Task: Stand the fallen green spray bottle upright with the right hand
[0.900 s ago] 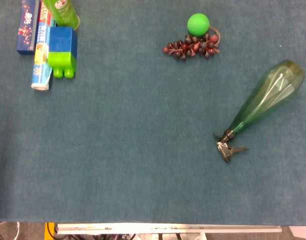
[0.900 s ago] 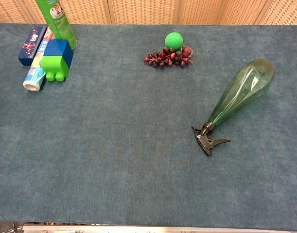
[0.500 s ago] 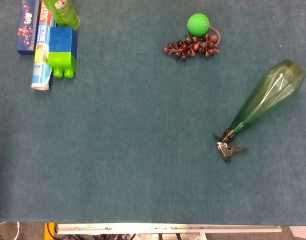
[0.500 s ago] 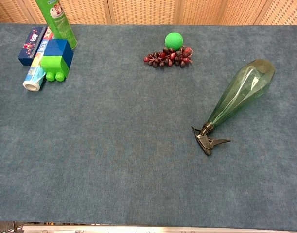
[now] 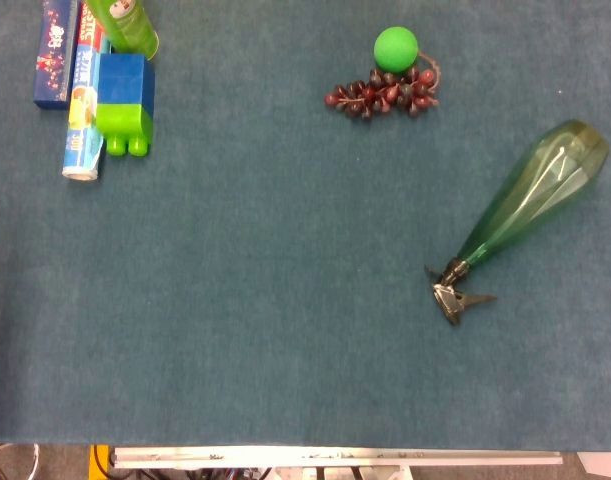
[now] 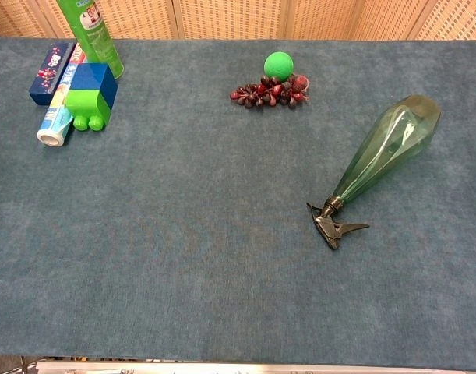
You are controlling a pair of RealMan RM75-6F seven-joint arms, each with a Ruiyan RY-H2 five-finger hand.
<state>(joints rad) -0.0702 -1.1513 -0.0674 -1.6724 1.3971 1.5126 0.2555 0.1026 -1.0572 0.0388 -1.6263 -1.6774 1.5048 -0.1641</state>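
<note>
Nothing moved; green spray bottle lying flat; hands unseen in both views, state unknowable.

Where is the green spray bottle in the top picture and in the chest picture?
Head view: the green spray bottle lies on its side at the right, wide base toward the upper right.
Chest view: the same bottle lies at the right, trigger head toward the lower left.
Shared landmark: the green ball beside the grapes, up and left of the bottle.
</note>
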